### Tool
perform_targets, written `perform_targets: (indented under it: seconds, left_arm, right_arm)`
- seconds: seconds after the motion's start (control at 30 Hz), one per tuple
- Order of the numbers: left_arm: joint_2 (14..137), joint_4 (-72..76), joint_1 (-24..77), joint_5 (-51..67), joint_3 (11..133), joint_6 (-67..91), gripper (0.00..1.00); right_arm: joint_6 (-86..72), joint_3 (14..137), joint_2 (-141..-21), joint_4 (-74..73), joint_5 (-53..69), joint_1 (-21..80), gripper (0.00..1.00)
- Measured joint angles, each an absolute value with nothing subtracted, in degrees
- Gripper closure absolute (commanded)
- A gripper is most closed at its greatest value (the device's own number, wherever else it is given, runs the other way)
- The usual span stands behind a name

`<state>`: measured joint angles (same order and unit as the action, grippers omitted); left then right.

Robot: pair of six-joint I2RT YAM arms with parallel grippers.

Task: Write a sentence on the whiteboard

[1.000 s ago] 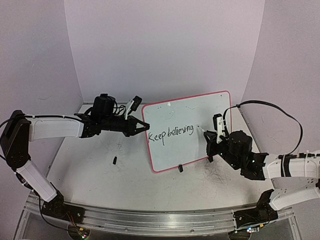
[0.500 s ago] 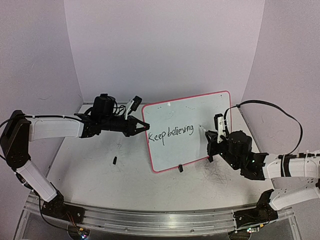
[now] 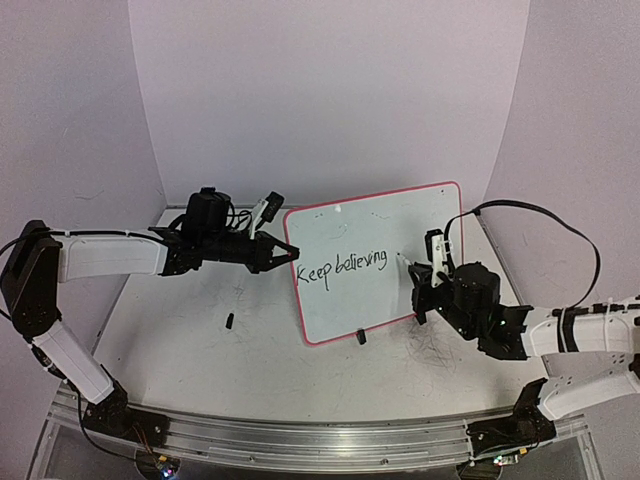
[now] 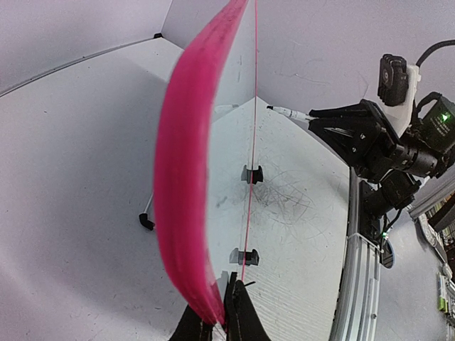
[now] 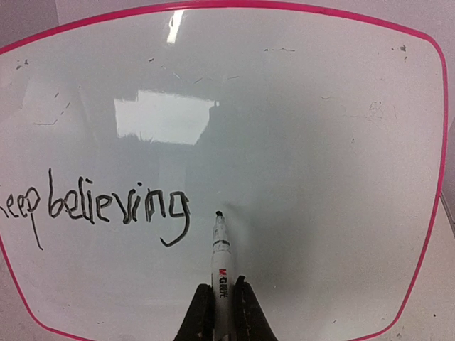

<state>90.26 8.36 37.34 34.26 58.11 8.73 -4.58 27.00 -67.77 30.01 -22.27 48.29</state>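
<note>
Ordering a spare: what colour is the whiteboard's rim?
Pink-red rim, boldest in the left wrist view.

Pale scuffed tabletop spread across the lower frame, smudged with dark scribbles right of centre, small black piece lay alone left of centre, whiteboard stood on edge mid-frame, black clip rested on the surface.

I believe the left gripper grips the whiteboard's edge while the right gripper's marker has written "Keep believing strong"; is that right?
Not quite: the right wrist view shows the sentence reads only "Keep believing" so far; "strong" is not yet written. The rest stands.
</note>
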Motion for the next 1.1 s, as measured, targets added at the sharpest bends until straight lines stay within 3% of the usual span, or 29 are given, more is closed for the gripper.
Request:
perform_targets:
  seconds: [1.1]
  left_arm:
    - [90.26, 8.34, 37.56, 34.24, 58.11, 8.67, 1.0]
  right_arm:
    - [-4.51, 29.69, -73.88, 33.63, -24.69, 47.75, 1.0]
